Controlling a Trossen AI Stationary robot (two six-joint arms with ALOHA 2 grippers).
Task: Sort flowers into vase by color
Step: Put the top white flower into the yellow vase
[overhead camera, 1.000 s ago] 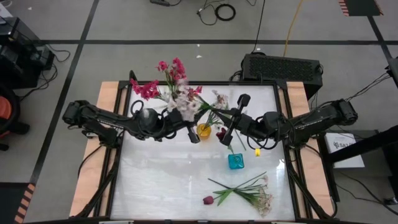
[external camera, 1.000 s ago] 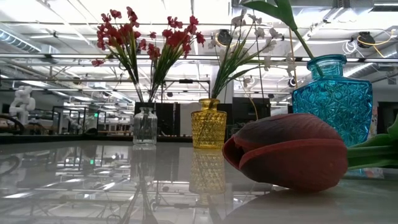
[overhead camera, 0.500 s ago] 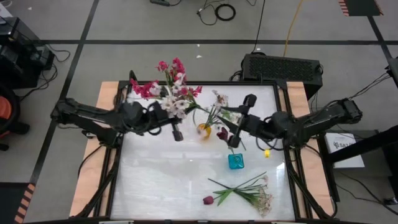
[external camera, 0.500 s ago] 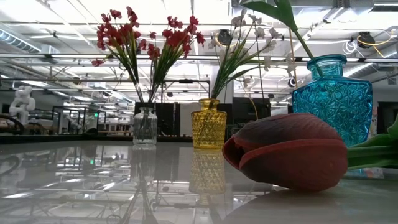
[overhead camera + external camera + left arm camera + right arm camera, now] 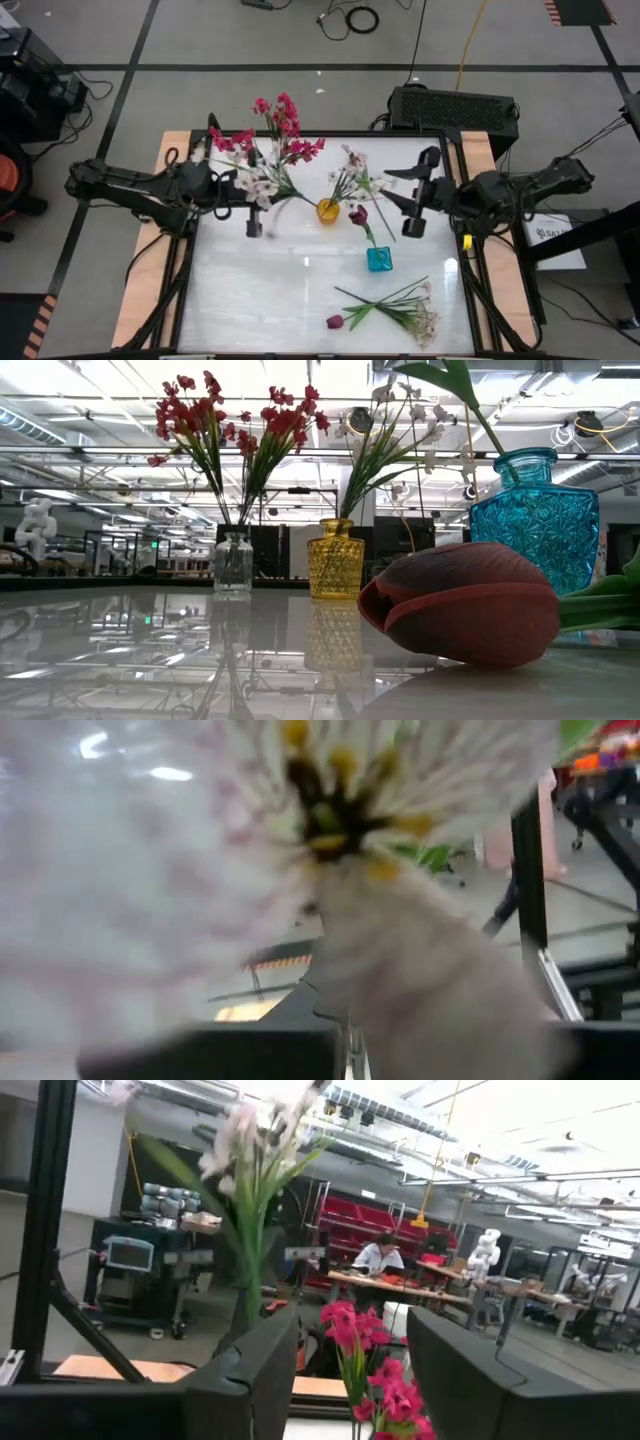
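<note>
High view: the left gripper (image 5: 252, 218) is over the table's (image 5: 260, 300) left half, just left of the clear vase (image 5: 277, 207) that holds the magenta-pink sprigs (image 5: 280, 125). A white-blossom sprig (image 5: 255, 183) lies along the left arm near this gripper; whether the fingers clamp it cannot be told here. The right gripper (image 5: 423, 190) is at the right of the table, fingers spread apart and holding nothing. Between the arms, the yellow vase (image 5: 328, 211) holds white sprigs (image 5: 355, 172). The blue vase (image 5: 379, 259) holds one maroon tulip (image 5: 357, 214). Near the front edge lie a loose maroon tulip (image 5: 335, 321) and loose white sprigs (image 5: 422, 318).

Low view: no gripper is in view. The clear vase (image 5: 233, 563), yellow vase (image 5: 335, 566) and blue vase (image 5: 534, 510) stand upright in a row. The loose maroon tulip (image 5: 462, 603) lies on the tabletop close to the camera.

Left wrist view: a white blossom (image 5: 330, 810) with yellow stamens fills the picture, very close and blurred; the fingers' state cannot be told.

Right wrist view: the two dark fingers (image 5: 245, 1380) stand apart with nothing between them. Beyond are white sprigs (image 5: 250, 1150), magenta-pink sprigs (image 5: 375, 1360), and a seated person (image 5: 378, 1257) in the room.
</note>
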